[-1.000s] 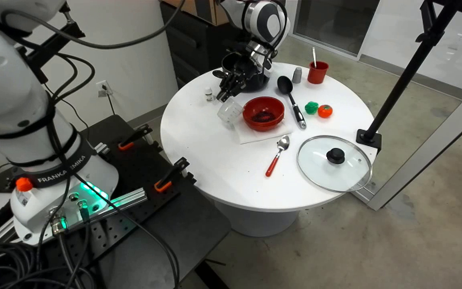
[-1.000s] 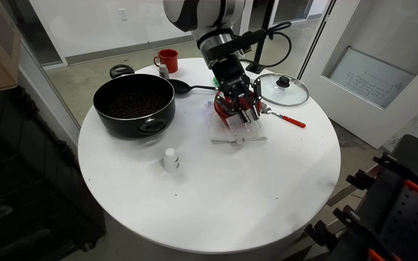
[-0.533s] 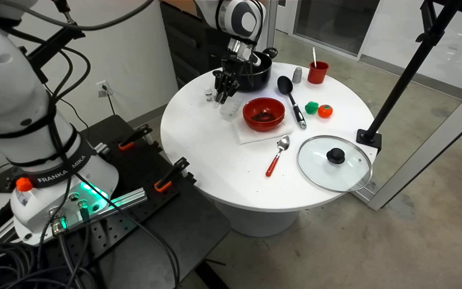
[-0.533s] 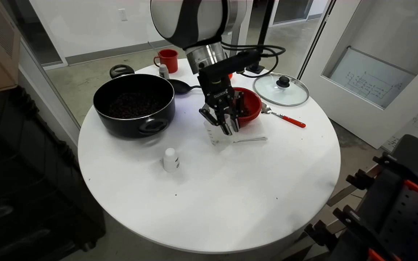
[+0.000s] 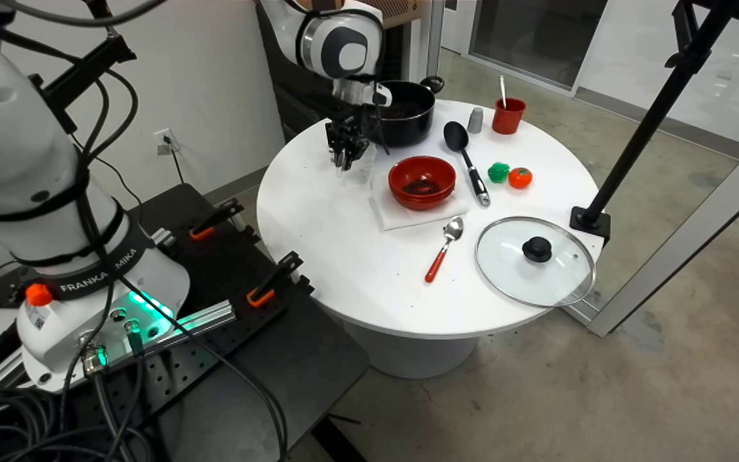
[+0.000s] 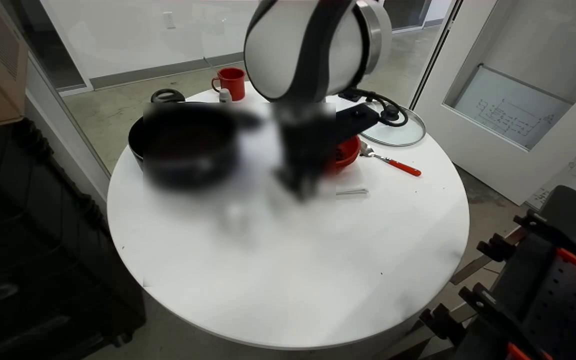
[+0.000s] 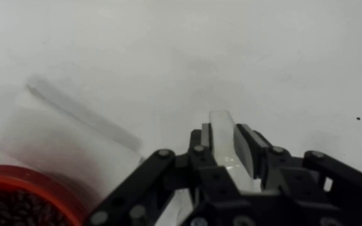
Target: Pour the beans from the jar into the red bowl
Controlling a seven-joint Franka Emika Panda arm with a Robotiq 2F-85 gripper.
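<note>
OK, hand (image 7: 223, 127) has the clear jar (image 7: 226, 150) gripped, low and right of centre in wrist view. Beans (image 7: 17, 208) in the red bowl (image 7: 42, 193), lower left; pour looks done. Set jar level on surface (image 7: 121, 47), off the cloth (image 7: 71, 135), then release.

Close behind the gripper (image 7: 223, 138), the wrist view faces down to the table (image 7: 168, 62); both exterior views share these, looking down from different sides, well away from the gripper.

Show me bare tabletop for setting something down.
Widest: white tabletop between folded napkin and its robot-side edge. Smaller: between tomato and glass lid. Crowded: around the red bowl, with the jar, pincer and black cooking spoon nearby.
</note>
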